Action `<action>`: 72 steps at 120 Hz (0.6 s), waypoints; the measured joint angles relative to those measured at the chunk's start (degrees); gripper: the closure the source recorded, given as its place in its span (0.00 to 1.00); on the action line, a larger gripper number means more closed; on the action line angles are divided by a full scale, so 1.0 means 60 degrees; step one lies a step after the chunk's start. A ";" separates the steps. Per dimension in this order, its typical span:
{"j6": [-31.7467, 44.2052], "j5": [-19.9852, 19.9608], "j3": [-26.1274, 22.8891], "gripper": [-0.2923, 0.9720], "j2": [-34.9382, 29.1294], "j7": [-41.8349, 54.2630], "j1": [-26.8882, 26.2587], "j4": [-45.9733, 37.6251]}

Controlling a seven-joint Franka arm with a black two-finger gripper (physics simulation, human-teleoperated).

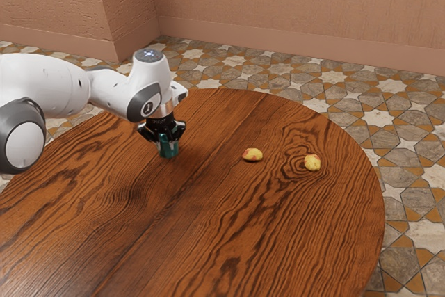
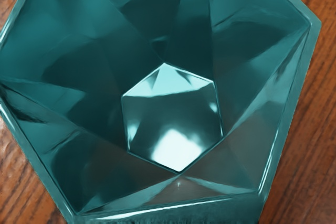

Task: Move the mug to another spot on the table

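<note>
One teal mug point(image 1: 167, 150) was at the table's point(image 1: 208, 227) far side, toward the exterior view's left, under my gripper point(image 1: 167, 145). Whether the gripper clenched it, I could not tell. A shallow hold risked tipping it.

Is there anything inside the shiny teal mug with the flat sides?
No, the faceted teal mug is empty; its bare, glossy six-sided bottom shows plainly.
</note>
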 joint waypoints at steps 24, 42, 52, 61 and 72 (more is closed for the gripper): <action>0.0208 0.1314 0.0002 0.79 -0.0007 -0.0208 -0.0018 0.0086; 0.1002 0.1757 0.0003 0.81 -0.0010 -0.0300 -0.0019 0.0032; 0.1626 0.1836 0.0010 0.81 -0.0010 -0.0352 -0.0024 -0.0041; 0.2185 0.1884 0.0044 0.82 -0.0018 -0.0395 -0.0043 -0.0127; 0.2811 0.1900 0.0122 0.81 -0.0020 -0.0438 -0.0060 -0.0210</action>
